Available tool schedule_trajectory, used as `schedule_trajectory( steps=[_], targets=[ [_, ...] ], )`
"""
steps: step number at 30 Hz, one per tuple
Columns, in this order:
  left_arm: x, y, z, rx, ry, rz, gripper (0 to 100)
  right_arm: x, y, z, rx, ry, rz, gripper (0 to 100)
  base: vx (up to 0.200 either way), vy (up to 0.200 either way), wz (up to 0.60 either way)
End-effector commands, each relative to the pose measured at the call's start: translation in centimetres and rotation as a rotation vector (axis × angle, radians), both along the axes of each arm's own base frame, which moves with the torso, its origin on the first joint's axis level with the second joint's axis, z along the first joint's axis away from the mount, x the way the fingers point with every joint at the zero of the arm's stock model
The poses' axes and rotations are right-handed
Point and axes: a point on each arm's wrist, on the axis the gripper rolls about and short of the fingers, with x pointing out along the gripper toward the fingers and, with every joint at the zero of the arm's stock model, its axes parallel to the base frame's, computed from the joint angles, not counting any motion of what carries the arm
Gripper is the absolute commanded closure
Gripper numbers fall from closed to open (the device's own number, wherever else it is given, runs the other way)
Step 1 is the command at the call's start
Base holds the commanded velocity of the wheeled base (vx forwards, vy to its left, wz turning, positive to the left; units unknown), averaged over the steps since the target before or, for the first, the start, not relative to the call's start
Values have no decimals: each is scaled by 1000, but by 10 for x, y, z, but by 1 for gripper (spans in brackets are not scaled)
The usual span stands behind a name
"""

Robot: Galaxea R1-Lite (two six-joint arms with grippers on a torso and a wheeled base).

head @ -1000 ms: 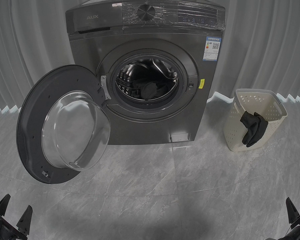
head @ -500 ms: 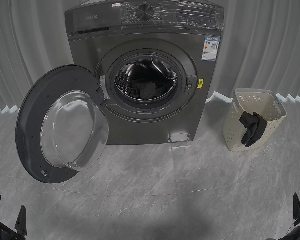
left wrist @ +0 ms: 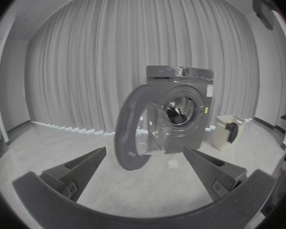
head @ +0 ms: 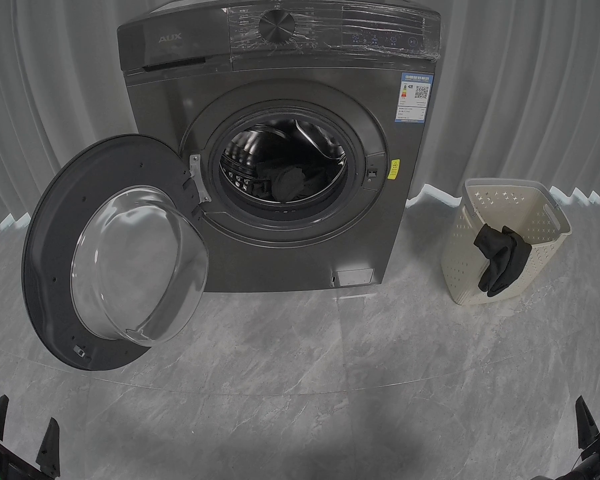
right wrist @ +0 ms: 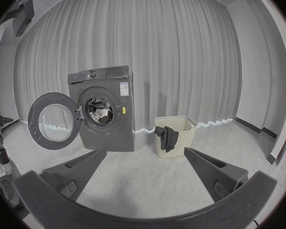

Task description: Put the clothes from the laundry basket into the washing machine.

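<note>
Left gripper (head: 22, 428) and right gripper (head: 599, 408), both spread wide and empty, sit low at the near corners above grey marbled floor tiles (head: 353, 368). A pale pleated curtain (head: 513, 68) lines the room behind. The washing machine (head: 173, 101) stands ahead, its door (head: 53, 235) swung open leftward (dark clothes (head: 288, 181) lie in the drum). The laundry basket (head: 457, 255) sits to its right. A black garment (head: 501, 261) hangs over the basket's rim, well apart from both grippers and nearer the right.

The washing machine (head: 280, 261) carries a logo (head: 169, 38), a blue-white sticker (head: 414, 97) (print too small to read) and a yellow tag (head: 393, 169).
</note>
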Motion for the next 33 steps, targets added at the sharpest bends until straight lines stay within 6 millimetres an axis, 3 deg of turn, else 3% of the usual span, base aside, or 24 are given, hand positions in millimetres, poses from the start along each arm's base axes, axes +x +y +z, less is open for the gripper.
schedule_trajectory(
  steps=[1,33],
  targets=[
    [0,-1,-6,-7,18,-47,0,0,0,-5,-1,8,9,0,0,-200,0],
    [0,-1,-6,-13,18,-45,0,0,0,-5,-1,8,9,0,0,-200,0]
  ],
)
